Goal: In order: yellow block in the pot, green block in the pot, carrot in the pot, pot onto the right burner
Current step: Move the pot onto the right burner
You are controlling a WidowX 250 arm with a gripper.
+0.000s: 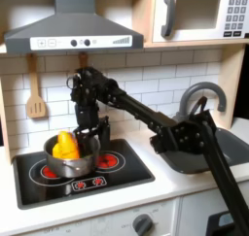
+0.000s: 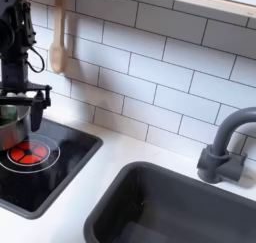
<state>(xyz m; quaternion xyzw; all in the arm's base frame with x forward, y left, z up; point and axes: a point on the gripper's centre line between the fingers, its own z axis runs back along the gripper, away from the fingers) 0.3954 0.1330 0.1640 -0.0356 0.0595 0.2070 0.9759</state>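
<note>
My end effector [image 1: 86,133] reaches down beside the pot [image 1: 68,163], at its far rim toward the first exterior view's right; I cannot tell whether its fingers are apart or together, since they blur into the dark arm. The pot sits on the black cooktop [image 1: 126,172], over the burner nearer the first exterior view's left, and something yellow and orange [image 1: 64,145] pokes up out of it; I cannot separate the yellow block from the carrot in that blur, and I cannot make out the green block. The right burner [image 1: 105,161] shows its red ring just beside the pot. In the second exterior view my end effector [image 2: 22,105] stands at the pot's edge [image 2: 10,127] at the frame's left side, with a red ring [image 2: 30,152] showing beneath. Behind me a wooden spoon [image 1: 35,94] hangs on the white tiled wall. Toward the first exterior view's right lie the dark sink [image 1: 199,152] and its grey faucet [image 1: 209,94], with my arm stretching across them. A range hood [image 1: 73,31] is overhead and a microwave [image 1: 199,15] sits up high.
</note>
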